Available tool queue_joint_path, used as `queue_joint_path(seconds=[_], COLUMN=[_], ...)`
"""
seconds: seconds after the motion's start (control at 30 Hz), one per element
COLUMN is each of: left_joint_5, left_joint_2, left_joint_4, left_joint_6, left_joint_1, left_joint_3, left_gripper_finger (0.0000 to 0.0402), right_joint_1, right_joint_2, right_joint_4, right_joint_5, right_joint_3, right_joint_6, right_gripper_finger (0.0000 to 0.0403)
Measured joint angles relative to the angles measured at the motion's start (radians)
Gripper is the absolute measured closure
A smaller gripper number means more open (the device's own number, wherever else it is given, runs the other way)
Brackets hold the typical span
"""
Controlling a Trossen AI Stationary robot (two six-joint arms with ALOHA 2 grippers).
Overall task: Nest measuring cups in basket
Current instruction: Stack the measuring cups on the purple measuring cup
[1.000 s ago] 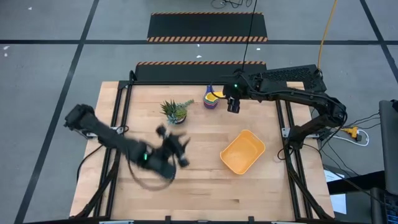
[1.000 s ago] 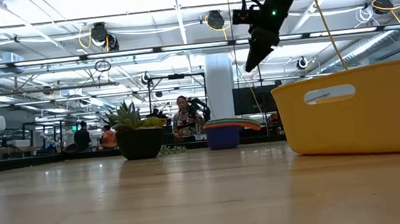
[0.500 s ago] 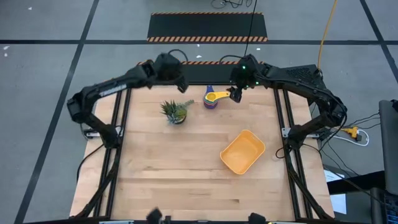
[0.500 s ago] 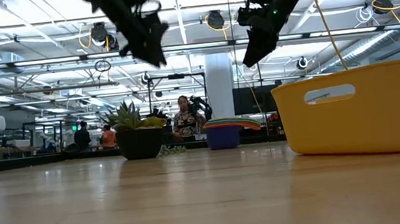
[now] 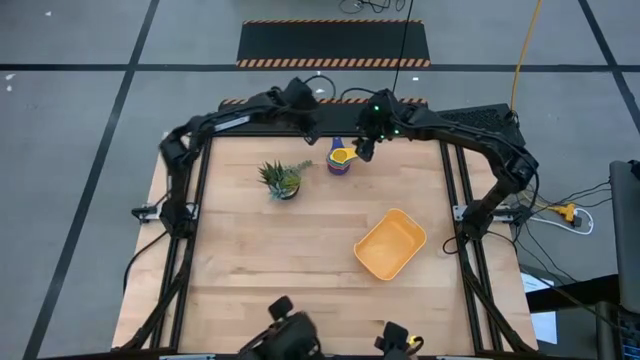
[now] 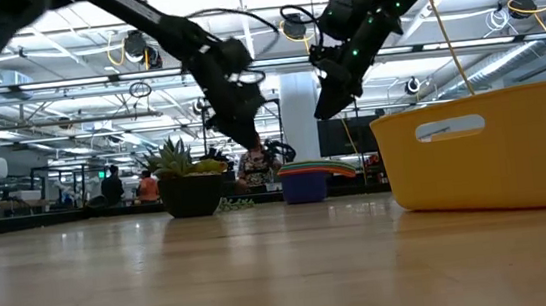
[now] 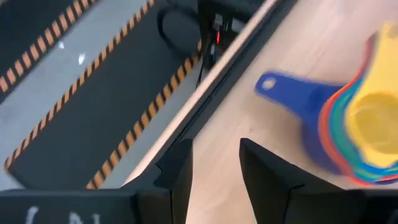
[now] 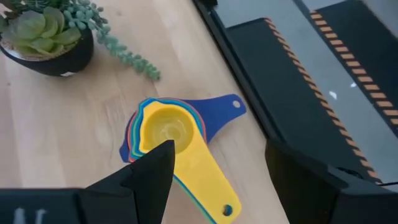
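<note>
The measuring cups [image 5: 341, 160] stand nested in one stack on the table near its far edge, yellow innermost, also in the right wrist view [image 8: 166, 132] and the low view [image 6: 304, 182]. Their dark blue handle [image 7: 281, 89] points toward the far edge. The orange-yellow basket [image 5: 390, 244] rests empty on the table's right half. My left gripper [image 5: 308, 118] hovers open just left of the cups, above the far edge. My right gripper [image 5: 366, 146] hovers open just right of them, its fingers [image 8: 147, 179] wide apart over the yellow handle [image 8: 208, 186].
A small potted plant [image 5: 282, 179] stands left of the cups, close to the left arm's path. Black rails [image 5: 452, 185] run along the table's sides and far edge. Bare wood lies between the cups and the basket [image 6: 484, 149]. Dark parts [image 5: 285, 335] show at the near edge.
My left arm has swung fast from high over the table's near-left area to the far edge, then rightward toward the cups. My right gripper has drifted left and slightly toward the far edge, closer to the cups. The cups, plant and basket have stayed put.
</note>
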Motion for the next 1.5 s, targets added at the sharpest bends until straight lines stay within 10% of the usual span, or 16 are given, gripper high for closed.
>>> queue_joint_path(seconds=[0.27, 0.5, 1.2, 1.5], left_joint_5=[-0.007, 0.421, 0.281, 0.225], left_joint_2=[0.199, 0.209, 0.209, 0.225], left_joint_4=[-0.162, -0.142, -0.207, -0.245], left_joint_6=[0.057, -0.016, -0.057, -0.031], left_joint_1=[0.031, 0.086, -0.011, 0.004], left_joint_3=[0.257, 0.279, 0.274, 0.274], left_gripper_finger=[0.0266, 0.0267, 0.0397, 0.0400], right_joint_1=[0.000, 0.001, 0.015, 0.044], right_joint_2=[0.004, 0.004, 0.004, -0.029], right_joint_4=[-0.006, -0.010, 0.046, 0.018], right_joint_5=[-0.001, -0.042, -0.159, -0.207], right_joint_3=[0.000, 0.000, 0.000, -0.001], right_joint_6=[0.000, -0.003, -0.024, -0.028], right_gripper_finger=[0.0161, 0.0161, 0.0164, 0.0282])
